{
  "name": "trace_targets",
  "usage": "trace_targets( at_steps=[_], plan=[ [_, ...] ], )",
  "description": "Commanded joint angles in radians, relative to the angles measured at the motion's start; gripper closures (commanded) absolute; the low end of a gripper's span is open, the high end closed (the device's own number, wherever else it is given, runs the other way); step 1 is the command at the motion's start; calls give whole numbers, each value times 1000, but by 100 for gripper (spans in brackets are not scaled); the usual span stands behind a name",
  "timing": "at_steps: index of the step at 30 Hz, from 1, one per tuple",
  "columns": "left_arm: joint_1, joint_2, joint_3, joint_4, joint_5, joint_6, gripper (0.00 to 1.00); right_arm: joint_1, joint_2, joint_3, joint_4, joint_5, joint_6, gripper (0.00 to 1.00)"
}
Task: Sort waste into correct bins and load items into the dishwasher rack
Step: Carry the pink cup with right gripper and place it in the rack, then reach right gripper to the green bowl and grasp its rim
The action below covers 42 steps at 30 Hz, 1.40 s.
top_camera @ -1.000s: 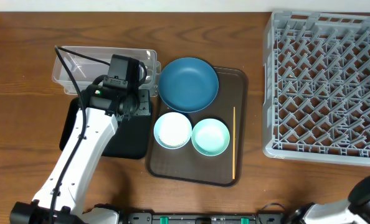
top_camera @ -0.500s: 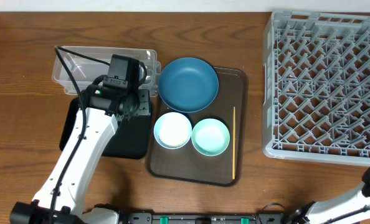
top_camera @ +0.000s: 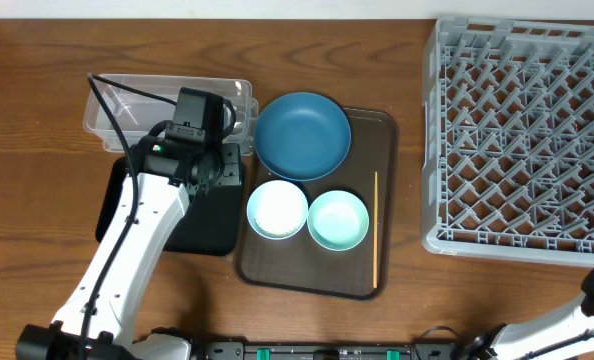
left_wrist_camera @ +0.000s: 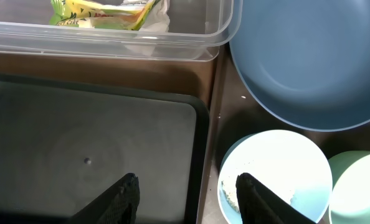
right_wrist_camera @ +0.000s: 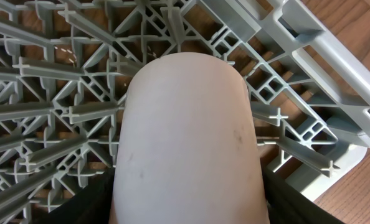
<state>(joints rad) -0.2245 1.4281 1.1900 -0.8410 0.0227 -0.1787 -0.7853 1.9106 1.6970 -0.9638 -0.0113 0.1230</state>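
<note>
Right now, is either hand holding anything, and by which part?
The left hand is open and empty. The right hand grips a pale rounded object by its two sides, over the rack; what it is cannot be told.

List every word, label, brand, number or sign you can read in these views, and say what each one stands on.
No text can be read in any view.
snack wrapper in the clear tub: yellow-green print, cut off at the frame edge and too blurred to read.
dishwasher rack, dark blue dish, pale blue bowl, mint bowl, black tray: no markings visible.
</note>
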Motion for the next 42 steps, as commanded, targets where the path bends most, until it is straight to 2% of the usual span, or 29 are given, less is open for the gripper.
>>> trace_targets(
  at_steps=[1, 6, 23, 25, 29, 34, 38, 42],
  plan=[
    [2, 3, 13, -3, -8, 9, 47, -5, 9, -3, 3, -8, 11, 47],
    [2, 3, 13, -3, -8, 9, 47, -5, 9, -4, 2, -8, 11, 30],
    [2, 3, 11, -4, -8, 9, 47, -5, 9, -4, 2, -44, 11, 29],
    [2, 3, 11, -4, -8, 9, 47, -5, 9, -4, 3, -105, 11, 31],
    [2, 3, 11, -4, -8, 9, 46, -3, 9, -4, -2, -336, -42, 22],
    [2, 3, 11, -3, -8, 9, 46, 52, 8, -4, -22, -590, -164, 25],
    [2, 3, 11, -3, -8, 9, 46, 145, 1, -4, -51, -690, -243, 24],
    [2, 3, 11, -4, -8, 9, 46, 282, -15, -4, -68, -700, -291, 24]
  ],
)
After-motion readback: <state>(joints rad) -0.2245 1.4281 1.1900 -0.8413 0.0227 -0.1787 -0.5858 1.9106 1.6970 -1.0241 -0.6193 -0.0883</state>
